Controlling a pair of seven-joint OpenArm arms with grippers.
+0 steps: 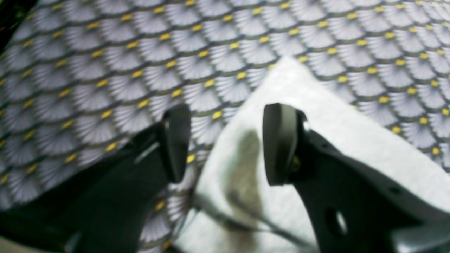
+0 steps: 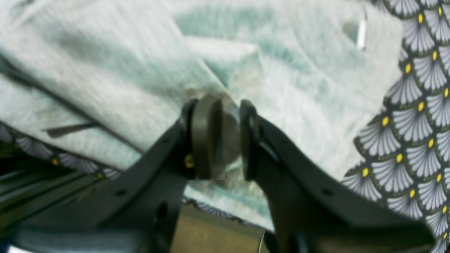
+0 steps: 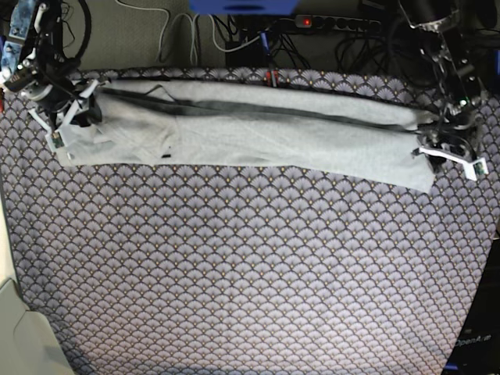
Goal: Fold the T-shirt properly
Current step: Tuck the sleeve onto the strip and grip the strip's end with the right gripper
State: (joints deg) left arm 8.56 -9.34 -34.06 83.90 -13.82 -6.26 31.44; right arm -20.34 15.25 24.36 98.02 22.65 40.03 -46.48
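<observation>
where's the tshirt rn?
In the base view the T-shirt lies as a long folded band across the far side of the patterned table cloth, stretched between the right gripper at image left and the left gripper at image right.

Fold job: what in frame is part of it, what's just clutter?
Job:
T-shirt
left gripper, open over a shirt corner
right gripper, at the shirt's other end

Lying about:
fan-patterned table cloth
cables
power strip

Black arms; left claw (image 1: 225, 144), right claw (image 2: 230, 137): dark oval pads, brass screws.
</observation>
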